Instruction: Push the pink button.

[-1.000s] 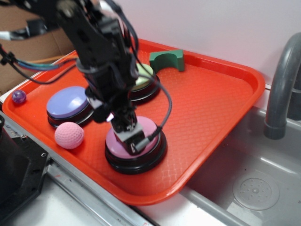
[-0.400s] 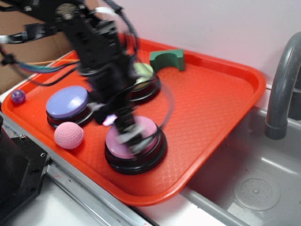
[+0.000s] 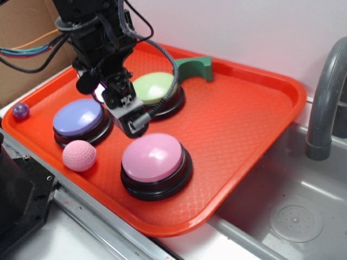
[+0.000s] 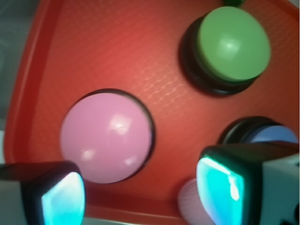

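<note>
Three domed buttons sit on the red tray (image 3: 255, 108): the pink button (image 3: 152, 157), largest of the set, on its black base at the near edge, a lilac button (image 3: 77, 117) at its 10 o'clock, and a green button (image 3: 156, 88) at its 12 o'clock. The gripper (image 3: 130, 116) hangs clear above the tray between the three, at roughly 11 o'clock from the pink dome and not touching it; in the wrist view its two fingertips (image 4: 220, 185) stand wide apart and hold nothing. A pink dimpled ball (image 3: 79, 155) lies at the pink button's 9 o'clock, just beside the lilac button.
</note>
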Controlling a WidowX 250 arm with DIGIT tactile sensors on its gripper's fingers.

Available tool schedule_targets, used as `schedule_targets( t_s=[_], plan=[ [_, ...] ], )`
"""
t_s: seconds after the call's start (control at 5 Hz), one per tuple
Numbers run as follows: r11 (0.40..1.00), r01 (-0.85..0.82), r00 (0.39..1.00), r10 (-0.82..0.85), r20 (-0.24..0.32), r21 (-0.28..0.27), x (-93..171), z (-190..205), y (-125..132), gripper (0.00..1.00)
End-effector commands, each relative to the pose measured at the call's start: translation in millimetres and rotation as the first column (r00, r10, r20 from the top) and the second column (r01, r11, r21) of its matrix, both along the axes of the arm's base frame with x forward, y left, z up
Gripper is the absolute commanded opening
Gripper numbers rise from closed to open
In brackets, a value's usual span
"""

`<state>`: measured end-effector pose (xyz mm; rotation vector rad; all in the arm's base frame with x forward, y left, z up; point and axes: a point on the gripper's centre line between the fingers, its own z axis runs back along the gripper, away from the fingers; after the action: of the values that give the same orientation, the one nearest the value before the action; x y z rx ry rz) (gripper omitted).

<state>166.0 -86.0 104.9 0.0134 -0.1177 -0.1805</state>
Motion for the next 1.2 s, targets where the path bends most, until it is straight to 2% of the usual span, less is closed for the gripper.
schedule_targets(
  t_s=[0.0, 0.2, 0.4, 0.6, 1.0],
  plan=[
    [0.999, -0.015, 1.0, 0.017, 0.023, -0.051, 10.8, 24.4, -7.4, 1.0],
    [0.996, -0.019, 0.999, 0.021, 0.026, -0.086, 10.4, 36.2, -11.7, 1.0],
    [0.997, -0.034, 0.999, 0.037, 0.031, -0.073, 7.9, 49.1, -14.6, 1.0],
    [0.995, -0.1, 0.994, 0.1, -0.053, -0.003, 5.2, 61.5, -17.2, 1.0],
    [0.994, -0.102, 0.995, 0.102, 0.0, -0.04, -3.2, 74.4, -16.4, 1.0]
  ],
)
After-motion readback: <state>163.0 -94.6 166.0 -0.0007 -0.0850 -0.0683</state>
